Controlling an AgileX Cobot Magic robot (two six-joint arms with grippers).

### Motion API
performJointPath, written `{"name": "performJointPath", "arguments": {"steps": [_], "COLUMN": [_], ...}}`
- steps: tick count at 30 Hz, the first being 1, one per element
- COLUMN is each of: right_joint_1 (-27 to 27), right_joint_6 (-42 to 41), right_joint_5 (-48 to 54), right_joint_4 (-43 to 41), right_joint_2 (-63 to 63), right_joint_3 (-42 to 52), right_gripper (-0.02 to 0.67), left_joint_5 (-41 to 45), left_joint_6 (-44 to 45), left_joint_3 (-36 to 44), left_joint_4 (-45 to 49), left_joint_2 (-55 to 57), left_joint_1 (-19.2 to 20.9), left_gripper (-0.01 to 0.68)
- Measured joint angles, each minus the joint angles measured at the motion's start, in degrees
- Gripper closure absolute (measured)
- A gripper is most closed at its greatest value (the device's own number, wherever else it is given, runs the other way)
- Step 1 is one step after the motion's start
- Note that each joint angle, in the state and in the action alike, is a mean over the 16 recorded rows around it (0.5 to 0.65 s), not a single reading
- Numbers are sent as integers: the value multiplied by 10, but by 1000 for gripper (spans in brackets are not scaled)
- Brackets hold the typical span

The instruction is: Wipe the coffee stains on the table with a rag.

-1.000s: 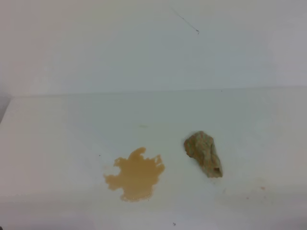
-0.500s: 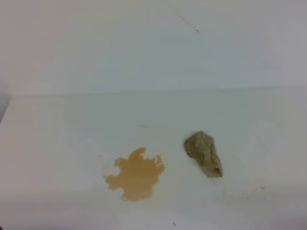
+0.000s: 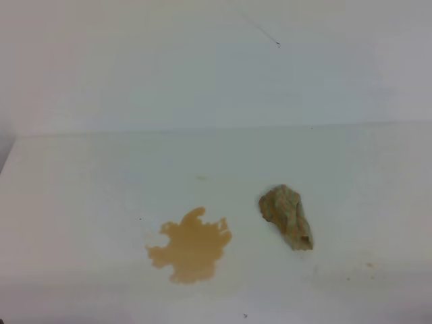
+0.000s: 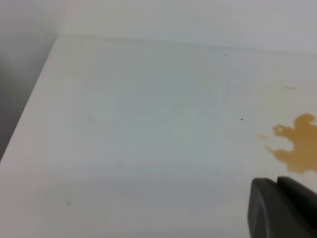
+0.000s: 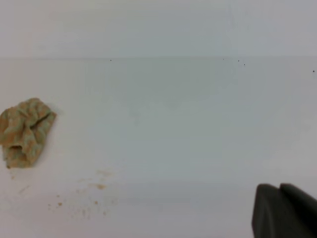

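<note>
Open table surrounds the rag and coffee stains; nothing stands nearby.

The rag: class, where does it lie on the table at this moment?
In the exterior high view the rag lies right of centre on the table, just right of the coffee stains, apart from them.

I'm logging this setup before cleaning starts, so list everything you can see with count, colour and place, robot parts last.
coffee stains: one splotch, light brown, front middle of table
rag: one, tan-beige, crumpled, right of the splotch, apart from it
small specks: several, reddish-brown, scattered in front of the rag
table: one, white
wall: one, white, behind the table
left gripper: one, dark, bottom right of left wrist view
right gripper: one, dark, shut, bottom right of right wrist view
</note>
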Motion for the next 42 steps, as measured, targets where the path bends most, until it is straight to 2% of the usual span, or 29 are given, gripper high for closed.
{"name": "performJointPath", "arguments": {"steps": [10, 32, 37, 42], "right_joint_1": [0, 0, 0, 0], "right_joint_6": [15, 165, 192, 198], "right_joint_5": [-51, -362, -370, -312], "right_joint_4": [15, 79, 67, 44], "right_joint_2": [0, 0, 5, 36], "right_joint_3": [0, -13, -60, -144], "right_gripper": [652, 652, 652, 652], "left_joint_5": [0, -1, -1, -1], "left_joint_6": [0, 0, 0, 0], "left_joint_3": [0, 0, 0, 0], "left_joint_4": [0, 0, 0, 0], "left_joint_2": [0, 0, 0, 0], "left_joint_1": [0, 0, 0, 0], "left_gripper": [672, 672, 672, 672]}}
